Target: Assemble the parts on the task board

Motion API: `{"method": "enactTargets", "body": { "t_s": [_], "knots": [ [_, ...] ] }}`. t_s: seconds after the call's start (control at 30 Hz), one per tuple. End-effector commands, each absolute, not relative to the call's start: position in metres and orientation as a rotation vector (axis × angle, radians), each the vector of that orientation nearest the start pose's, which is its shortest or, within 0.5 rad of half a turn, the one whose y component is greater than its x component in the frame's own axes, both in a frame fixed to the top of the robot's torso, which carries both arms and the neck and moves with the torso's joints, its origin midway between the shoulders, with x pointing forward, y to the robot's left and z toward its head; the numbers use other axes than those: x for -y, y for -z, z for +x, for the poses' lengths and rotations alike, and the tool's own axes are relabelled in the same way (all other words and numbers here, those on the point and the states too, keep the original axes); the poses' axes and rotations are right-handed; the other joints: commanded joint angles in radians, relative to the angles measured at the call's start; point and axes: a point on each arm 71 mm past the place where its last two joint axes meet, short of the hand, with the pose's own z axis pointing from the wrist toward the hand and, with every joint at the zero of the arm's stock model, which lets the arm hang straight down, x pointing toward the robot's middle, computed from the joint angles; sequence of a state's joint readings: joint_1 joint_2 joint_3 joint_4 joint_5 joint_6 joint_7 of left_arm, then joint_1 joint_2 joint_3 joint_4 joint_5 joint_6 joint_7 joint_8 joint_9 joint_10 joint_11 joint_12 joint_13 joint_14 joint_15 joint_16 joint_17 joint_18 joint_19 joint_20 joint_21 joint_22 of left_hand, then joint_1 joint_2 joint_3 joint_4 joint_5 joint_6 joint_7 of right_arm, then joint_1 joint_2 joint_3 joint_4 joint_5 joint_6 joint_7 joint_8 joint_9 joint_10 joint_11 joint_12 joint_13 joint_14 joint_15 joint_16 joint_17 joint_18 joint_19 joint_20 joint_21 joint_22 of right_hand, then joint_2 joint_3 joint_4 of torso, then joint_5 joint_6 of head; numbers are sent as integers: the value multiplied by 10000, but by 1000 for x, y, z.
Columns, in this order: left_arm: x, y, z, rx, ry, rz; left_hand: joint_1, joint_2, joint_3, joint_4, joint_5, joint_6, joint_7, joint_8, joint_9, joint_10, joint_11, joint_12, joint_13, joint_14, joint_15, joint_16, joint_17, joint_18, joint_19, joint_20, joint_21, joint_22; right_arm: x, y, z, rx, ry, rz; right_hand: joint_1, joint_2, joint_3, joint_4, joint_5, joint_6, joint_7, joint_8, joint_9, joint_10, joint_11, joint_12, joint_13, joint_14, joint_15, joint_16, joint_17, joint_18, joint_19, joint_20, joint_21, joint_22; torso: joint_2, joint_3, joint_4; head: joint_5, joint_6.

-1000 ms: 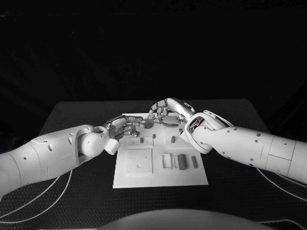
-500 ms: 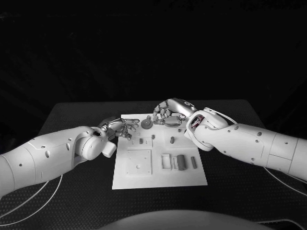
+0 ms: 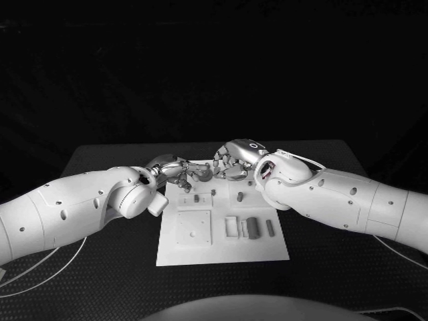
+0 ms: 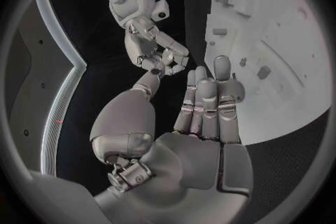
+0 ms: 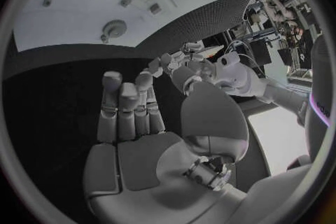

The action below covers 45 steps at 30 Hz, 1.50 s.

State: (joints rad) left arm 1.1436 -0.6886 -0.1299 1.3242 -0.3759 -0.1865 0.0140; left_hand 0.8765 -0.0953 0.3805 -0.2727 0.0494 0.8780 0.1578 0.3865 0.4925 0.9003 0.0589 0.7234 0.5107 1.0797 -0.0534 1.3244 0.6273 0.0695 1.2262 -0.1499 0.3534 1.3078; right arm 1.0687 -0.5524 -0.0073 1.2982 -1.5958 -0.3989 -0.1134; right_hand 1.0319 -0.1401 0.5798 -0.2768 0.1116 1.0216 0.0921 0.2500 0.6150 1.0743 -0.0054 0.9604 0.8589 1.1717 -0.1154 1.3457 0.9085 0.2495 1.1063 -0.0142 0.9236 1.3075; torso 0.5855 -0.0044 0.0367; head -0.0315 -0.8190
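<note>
The white task board [image 3: 224, 249] lies in the middle of the table, also seen as the board [image 4: 280, 22] and the board [image 5: 77, 8]. Small grey parts [image 3: 253, 227] stand in its near slots, and a round toothed part [image 5: 114, 28] lies on it. My left hand [image 3: 178, 171] and right hand [image 3: 235, 159] meet above the board's far edge. The left hand [image 4: 206, 101] has straight fingers and a bare palm, its thumb reaching the right hand [image 4: 157, 47]. The right hand [image 5: 126, 106] also has straight fingers and nothing in its palm, with its thumb tip by the left hand's fingers [image 5: 183, 53].
The board rests on a black table [image 3: 108, 160] with dark matting on both sides. White cables [image 3: 41, 274] trail from the arms near the table's front corners. Low raised blocks [image 3: 193, 224] sit on the board's near left half.
My left hand has stayed nearly in place, near the right hand. The round part seen on the board's far edge half a second ago is now partly covered by the left hand in the head view.
</note>
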Motion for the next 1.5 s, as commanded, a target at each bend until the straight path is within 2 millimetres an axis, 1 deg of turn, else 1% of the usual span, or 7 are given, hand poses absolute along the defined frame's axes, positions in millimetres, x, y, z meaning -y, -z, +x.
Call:
{"method": "enactTargets", "body": {
  "t_s": [0.03,0.1,0.37,0.43,0.57,0.7,1.5],
  "knots": [
    [-183,270,491,-19768,10413,-8971,-114,34,19,110,34,-16,-63,76,1,1,-74,83,-2,67,-62,74,-20,171,101,-21,-44,21,109,244,493,-16378,-5944,-3152,-9,-116,9,13,22,169,53,75,15,10,-66,81,22,51,-10,69,21,123,50,-22,62,192,5,3,3,-35,13],
    [-182,271,490,-19886,10223,-9085,-123,88,64,163,41,13,-80,89,-18,20,-90,120,-14,85,-78,82,-31,168,122,-36,-52,20,107,244,493,-16364,-5977,-3184,-24,-119,27,46,21,216,37,97,27,23,-81,119,40,71,-21,91,30,123,69,-32,88,193,8,7,9,-25,2],
    [-177,275,489,-20371,9298,-9103,-119,337,184,281,76,125,-114,54,-90,10,-121,193,-70,129,-108,107,-63,144,169,-73,-75,31,100,241,493,-16326,-5900,-3455,-21,-98,51,67,22,247,23,109,34,38,-95,143,48,90,-33,106,34,123,83,-44,108,192,6,-16,12,-37,10],
    [-175,275,489,-20446,9208,-9045,-75,412,233,282,244,130,-107,5,-136,-7,-120,220,-99,145,-110,119,-76,129,184,-83,-83,43,99,241,493,-16383,-5886,-3494,-21,-99,52,67,23,246,23,108,33,37,-95,143,47,90,-34,105,33,123,83,-45,108,191,7,-19,20,-27,9],
    [-168,274,488,-20591,9443,-8909,-71,487,258,298,342,188,-117,-16,-172,17,-129,264,-128,169,-117,132,-92,119,211,-96,-86,57,95,240,492,-16441,-5899,-3627,-32,-102,56,78,21,244,23,105,32,35,-96,141,45,91,-36,104,32,123,84,-46,111,190,5,-18,15,-14,7],
    [-160,274,486,-20717,9797,-8968,-57,613,275,290,387,469,-222,31,-202,241,-211,327,-222,217,-199,143,-129,96,258,-138,-84,95,91,241,490,-16543,-5931,-3770,-49,-103,59,95,20,242,23,101,30,33,-97,140,42,93,-38,101,29,123,84,-48,113,187,6,-27,15,-8,-3],
    [-155,274,486,-20829,10015,-9137,-139,672,258,333,358,512,-217,-102,-314,328,-223,195,-441,238,-210,148,-175,52,273,-185,-114,122,84,241,488,-16681,-6057,-3968,-89,-68,78,141,20,243,21,93,25,30,-98,136,32,92,-38,92,23,123,75,-52,116,180,7,-20,13,0,-23]
  ]
}}
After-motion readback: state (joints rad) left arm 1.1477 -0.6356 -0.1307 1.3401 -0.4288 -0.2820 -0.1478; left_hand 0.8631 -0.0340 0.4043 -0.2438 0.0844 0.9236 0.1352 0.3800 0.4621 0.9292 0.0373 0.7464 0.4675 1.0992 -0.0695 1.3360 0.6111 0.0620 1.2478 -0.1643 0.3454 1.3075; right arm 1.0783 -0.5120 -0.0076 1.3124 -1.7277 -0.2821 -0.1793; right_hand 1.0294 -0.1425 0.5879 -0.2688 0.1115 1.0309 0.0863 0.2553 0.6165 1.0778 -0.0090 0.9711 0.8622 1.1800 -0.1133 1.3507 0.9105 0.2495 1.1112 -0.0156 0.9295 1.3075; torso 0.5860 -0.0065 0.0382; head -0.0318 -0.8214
